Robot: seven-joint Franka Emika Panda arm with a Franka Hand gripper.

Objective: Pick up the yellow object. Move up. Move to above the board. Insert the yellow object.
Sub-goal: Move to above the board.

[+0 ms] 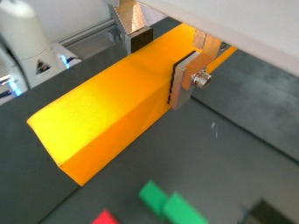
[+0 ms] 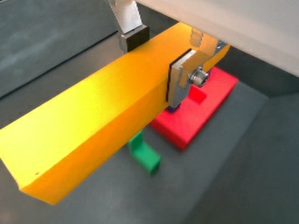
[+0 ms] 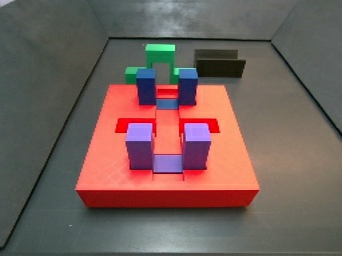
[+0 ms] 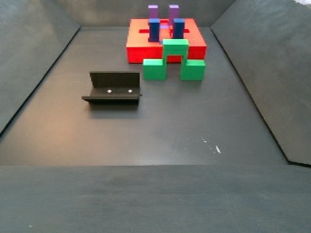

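In both wrist views my gripper (image 1: 162, 59) (image 2: 158, 59) is shut on the yellow object (image 1: 111, 114) (image 2: 93, 131), a long smooth orange-yellow bar. One dark pad presses each long side near the middle, and the bar is off the floor. Below it in a wrist view lie a corner of the red board (image 2: 193, 118) and a green block (image 2: 146, 156). The board (image 3: 167, 175) (image 4: 137, 38) shows whole in both side views, with upright blue blocks (image 3: 167, 85) and purple blocks (image 3: 140, 145). Neither the gripper nor the bar shows in the side views.
Green blocks (image 3: 160, 55) (image 4: 174, 56) stand on the floor near one edge of the board. The dark fixture (image 3: 221, 63) (image 4: 112, 89) sits on the floor a little apart from them. Sloping grey walls enclose the dark floor (image 4: 183, 136).
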